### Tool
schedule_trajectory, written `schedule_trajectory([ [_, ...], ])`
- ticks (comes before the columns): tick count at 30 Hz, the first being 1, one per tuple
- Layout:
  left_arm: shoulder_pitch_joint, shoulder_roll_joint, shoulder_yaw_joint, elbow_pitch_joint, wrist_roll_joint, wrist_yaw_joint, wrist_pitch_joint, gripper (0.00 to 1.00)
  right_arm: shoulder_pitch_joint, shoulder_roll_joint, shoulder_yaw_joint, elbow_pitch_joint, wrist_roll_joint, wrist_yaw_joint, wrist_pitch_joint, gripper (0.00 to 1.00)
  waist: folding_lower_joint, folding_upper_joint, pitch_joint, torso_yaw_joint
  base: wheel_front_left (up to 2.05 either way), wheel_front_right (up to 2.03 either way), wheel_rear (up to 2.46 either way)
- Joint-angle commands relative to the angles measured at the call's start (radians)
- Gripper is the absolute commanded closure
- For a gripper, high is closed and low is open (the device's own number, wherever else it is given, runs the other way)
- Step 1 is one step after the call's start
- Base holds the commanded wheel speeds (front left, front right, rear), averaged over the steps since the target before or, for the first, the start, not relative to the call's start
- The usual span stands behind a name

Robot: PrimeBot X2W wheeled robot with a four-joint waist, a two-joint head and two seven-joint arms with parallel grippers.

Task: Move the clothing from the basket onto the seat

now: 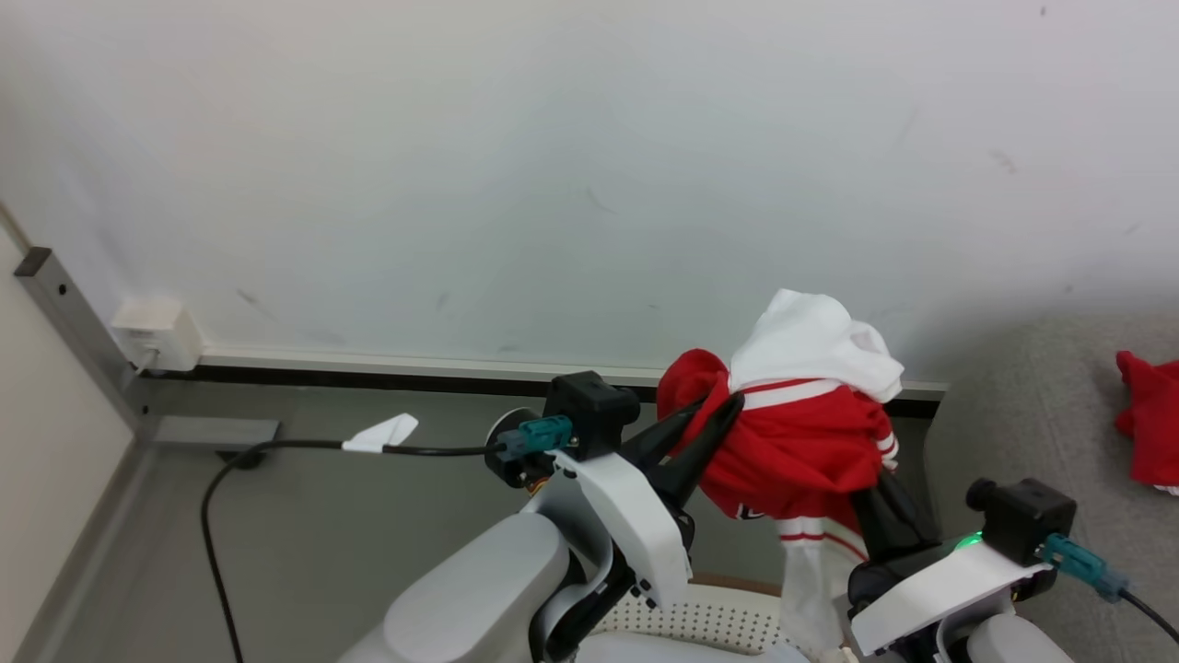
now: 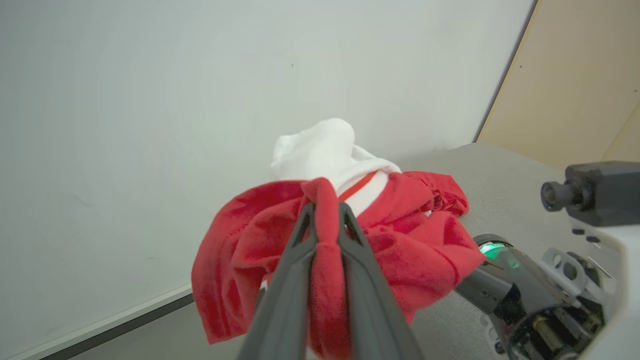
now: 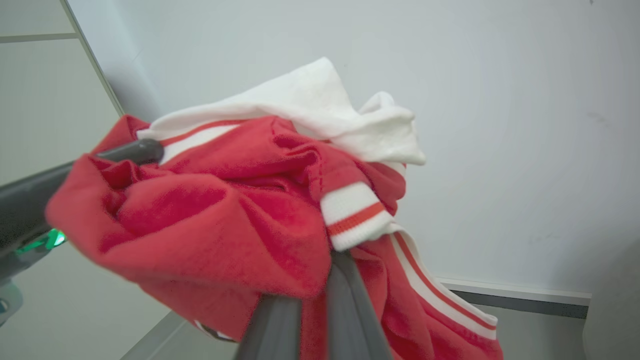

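1. The clothing point(image 1: 792, 451) is a bunched bundle of bright red, soft fabric. It is held up in the air in front of the pale wall point(image 1: 589, 166) and above the basket point(image 1: 700, 619).
2. A crumpled white portion sits on top of the bundle. Below it runs a white band with a thin red stripe.
3. In the right wrist view the clothing point(image 3: 210, 220) shows a ribbed white cuff with one red stripe. A long white-and-red striped edge trails down its right side.
4. A pale tail of cloth hangs from the bundle's underside toward the basket's brown rim. Whether it touches the rim cannot be told.
5. The left claw point(image 1: 718, 410) is closed on the clothing. In the left wrist view a fold of red cloth point(image 2: 425, 250) is pinched between the two dark fingers of the left claw point(image 2: 326, 210).
6. The right claw point(image 1: 875, 502) reaches up into the bundle from below. It is closed on the cloth, and red cloth drapes over the fingertips of the right claw point(image 3: 320, 285).
7. The basket is cream-white with perforated sides. It sits low between the two arms.
8. The grey seat point(image 1: 1041, 414) lies to the right. A second red garment point(image 1: 1147, 419) lies on it, well apart from the held bundle.
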Motion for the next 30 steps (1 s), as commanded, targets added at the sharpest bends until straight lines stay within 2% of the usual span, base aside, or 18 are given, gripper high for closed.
schedule_trajectory([
  [1,0.019,0.01,-0.002,-0.008,-0.006,0.002,-0.008,0.69,0.018,-0.01,-0.033,-0.022,-0.022,-0.002,-0.003,1.0,-0.0001,0.0,0.004,-0.021,0.0,0.0,0.0],
  [2,0.019,0.01,-0.002,-0.008,-0.006,0.002,-0.008,0.69,0.018,-0.01,-0.033,-0.022,-0.022,-0.002,-0.003,1.0,-0.0001,0.0,0.004,-0.021,0.0,0.0,0.0],
  [3,0.021,0.011,-0.003,-0.012,-0.007,0.001,-0.011,0.61,0.021,-0.013,-0.041,-0.03,-0.032,-0.002,-0.003,1.0,-0.0001,0.0,0.005,-0.028,0.0,0.0,0.0],
  [4,0.024,0.011,-0.003,-0.017,-0.007,0.003,-0.013,0.27,0.023,-0.016,-0.051,-0.038,-0.04,-0.002,-0.003,1.0,-0.0001,0.0,0.006,-0.034,0.0,0.0,0.0],
  [5,0.027,0.013,-0.002,-0.021,-0.007,0.005,-0.014,0.07,0.021,-0.018,-0.057,-0.046,-0.047,-0.002,-0.003,1.0,-0.0001,0.0,0.007,-0.043,0.0,0.0,0.0],
  [6,0.03,0.015,-0.002,-0.025,-0.006,0.008,-0.018,0.0,0.021,-0.022,-0.064,-0.053,-0.054,-0.002,-0.003,1.0,-0.0001,0.0,0.009,-0.05,0.0,0.0,0.0],
  [16,0.059,0.044,-0.004,-0.07,0.014,0.017,-0.06,0.0,0.026,-0.103,-0.162,-0.134,-0.123,-0.002,-0.003,1.0,-0.0001,0.0,0.027,-0.167,0.0,0.0,0.0],
  [25,0.059,0.088,-0.035,-0.097,0.075,0.0,-0.09,0.0,0.041,-0.153,-0.239,-0.205,-0.148,-0.002,-0.003,1.0,-0.0001,0.0,0.073,-0.329,0.0,0.0,0.0],
  [30,0.055,0.107,-0.04,-0.106,0.099,-0.006,-0.1,0.0,0.055,-0.147,-0.271,-0.232,-0.151,-0.002,-0.003,1.0,-0.0001,0.0,0.103,-0.426,0.0,0.0,0.0],
])
